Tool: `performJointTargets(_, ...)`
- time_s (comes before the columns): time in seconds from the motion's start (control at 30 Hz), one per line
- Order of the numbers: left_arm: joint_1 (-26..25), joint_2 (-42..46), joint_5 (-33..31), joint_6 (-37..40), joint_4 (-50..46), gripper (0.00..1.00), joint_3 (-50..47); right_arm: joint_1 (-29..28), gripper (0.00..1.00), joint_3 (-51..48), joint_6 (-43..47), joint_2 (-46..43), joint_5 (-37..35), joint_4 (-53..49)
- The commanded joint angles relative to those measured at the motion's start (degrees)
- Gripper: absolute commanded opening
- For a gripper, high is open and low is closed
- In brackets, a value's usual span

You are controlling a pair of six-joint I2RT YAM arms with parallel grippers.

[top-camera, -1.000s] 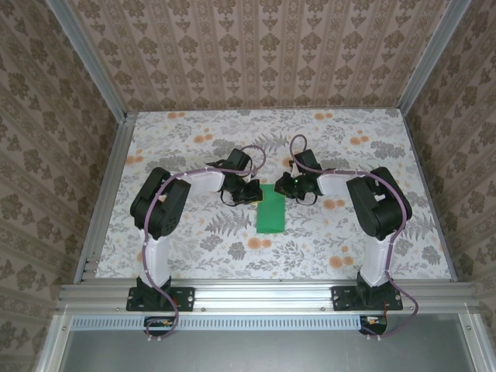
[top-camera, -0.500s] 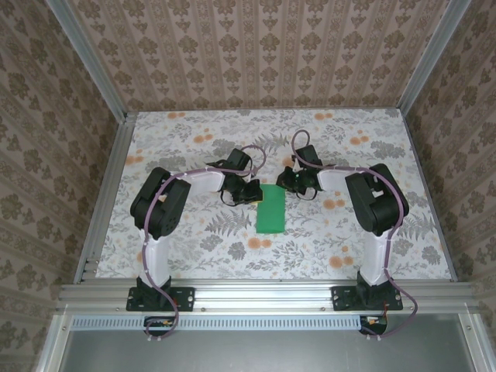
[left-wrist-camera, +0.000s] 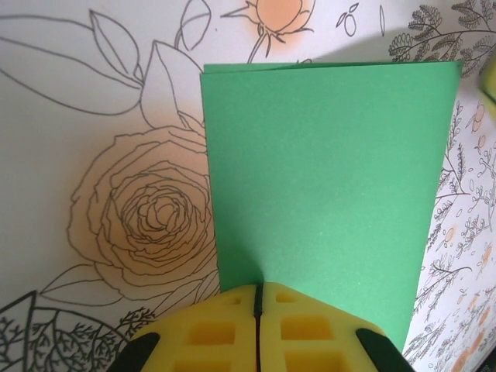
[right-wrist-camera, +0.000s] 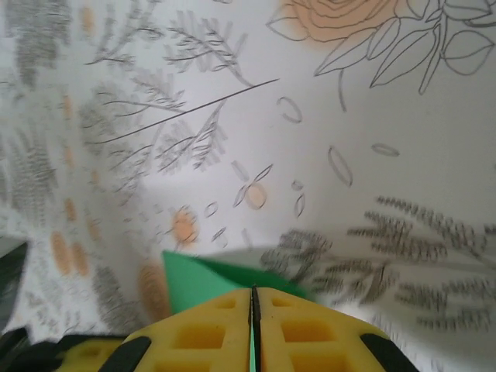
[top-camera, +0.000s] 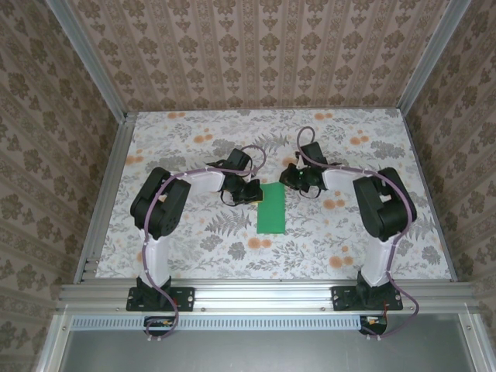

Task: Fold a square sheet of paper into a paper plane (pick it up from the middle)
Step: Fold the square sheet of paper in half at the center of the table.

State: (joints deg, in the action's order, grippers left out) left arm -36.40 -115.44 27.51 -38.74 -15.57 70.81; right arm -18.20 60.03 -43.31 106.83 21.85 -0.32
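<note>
Green, one folded paper sheet [top-camera: 271, 209] lies flat a little below the middle of the top external view, a narrow upright rectangle and the only paper on the flowered table [top-camera: 194, 256]. In the left wrist view it shows as a doubled sheet, its two layers not quite aligned along the upper edge.

Two end effectors flank its upper end. The left end effector [top-camera: 249, 191] sits just beside the sheet's upper left edge. Seen from the left wrist, its yellow pads [left-wrist-camera: 225, 329] are pressed together at the bottom centre of the frame, right at the near edge of the paper. Whether that edge is pinched between them cannot be told.

The right end effector [top-camera: 297, 180] stands close to the sheet's upper right corner. In the right wrist view its yellow pads [right-wrist-camera: 302, 329] meet at the bottom centre, a thin sliver of green shows in the seam between them, and a corner of the paper rises off the table just above and left of the tips, but it is not clamped on the sheet.

Two arms bend inward from the bottom of the top external view.
</note>
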Motion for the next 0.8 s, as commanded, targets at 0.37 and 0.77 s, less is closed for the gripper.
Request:
performJointTargets(0.37,-0.3,-0.6,-5.0,0.4,-5.9,0.07,-2.0,-2.9,0.13,-11.0,-2.1,-3.8,9.4,2.5)
performJointTargets(0.77,1.5,5.1,1.3,-0.5,0.0,0.12,-1.7,-3.4,0.12,-9.0,3.6,0.1,10.0,-1.3)
